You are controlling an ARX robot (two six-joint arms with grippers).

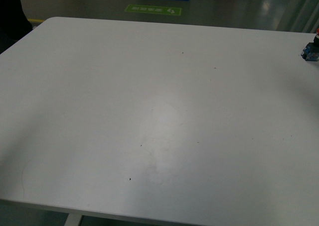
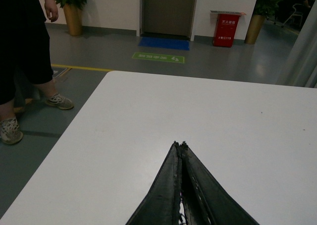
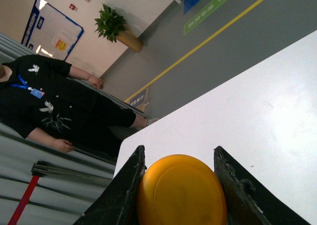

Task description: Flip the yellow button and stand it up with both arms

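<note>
Front view: the flat white tabletop carries a small blue-and-black switch at its far right edge, partly cut off by the frame.

Left wrist view: the left gripper, with tapered black fingers, is over the tabletop. Its fingertips are pressed together with nothing between them. A person in black clothing stands on the grey floor near the table's corner.

Right wrist view: the right gripper is clamped on the yellow button. Only its round orange-yellow cap shows, with a black finger touching the rim on each side. Whether the button touches the tabletop cannot be determined.
</note>
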